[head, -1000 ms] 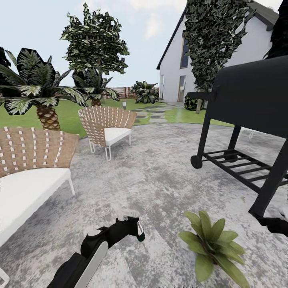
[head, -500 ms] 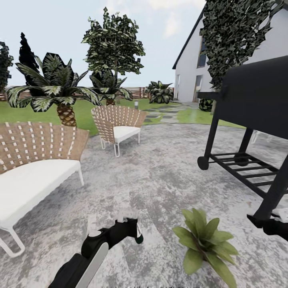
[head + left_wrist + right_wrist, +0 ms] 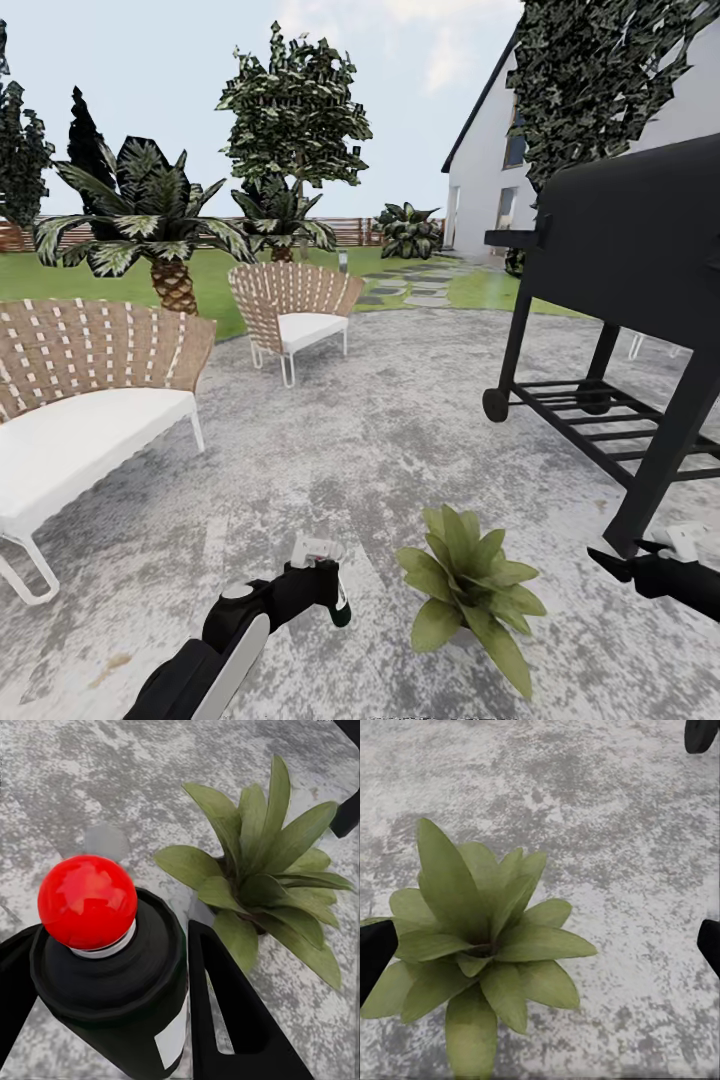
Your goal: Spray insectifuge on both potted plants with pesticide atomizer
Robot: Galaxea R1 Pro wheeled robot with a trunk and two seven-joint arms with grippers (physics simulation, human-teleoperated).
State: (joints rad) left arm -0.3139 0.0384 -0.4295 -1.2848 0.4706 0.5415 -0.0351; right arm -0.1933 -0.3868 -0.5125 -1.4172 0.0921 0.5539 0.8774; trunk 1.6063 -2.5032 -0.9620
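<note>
the left gripper point(image 3: 322, 578) is clenched around the spray bottle point(image 3: 120, 982), a dark bottle with a pale label and a red ball on top, held low over the grey paving point(image 3: 380, 430). a potted plant point(image 3: 468, 585) sits on the paving just beside it. the right gripper point(image 3: 650, 565) hangs near the plant's other side, released, its fingers apart. a black grill point(image 3: 630, 300) stands behind it.
</note>
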